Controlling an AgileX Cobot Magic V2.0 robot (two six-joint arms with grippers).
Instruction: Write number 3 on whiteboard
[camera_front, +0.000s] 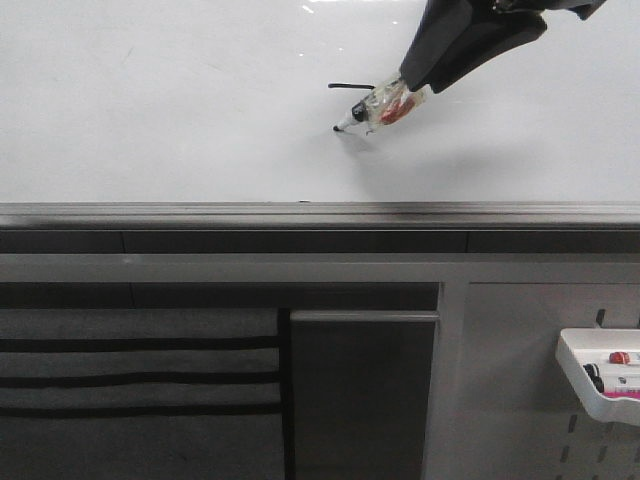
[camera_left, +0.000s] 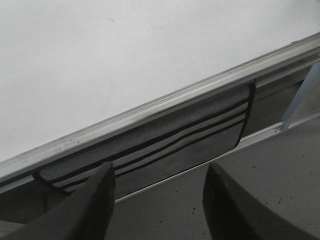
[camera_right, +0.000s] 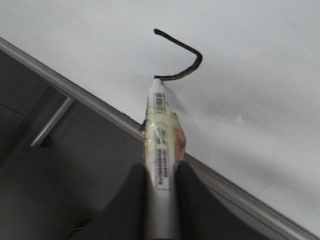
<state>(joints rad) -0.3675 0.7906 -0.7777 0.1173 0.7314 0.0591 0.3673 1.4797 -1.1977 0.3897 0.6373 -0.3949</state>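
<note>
Angular black stroke (camera_right: 186, 57) on glossy whiteboard (camera_front: 150, 100)

Glossy smooth whiteboard (camera_front: 180, 100), brushed metal rail (camera_front: 300, 215), tape-wrapped plastic marker (camera_right: 161, 145).

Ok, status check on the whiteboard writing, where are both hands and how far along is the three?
Right hand shut on marker, tip on whiteboard. Left hand open, down by the rail. Number 3 only top stroke and bend drawn. Nothing in the way.
</note>
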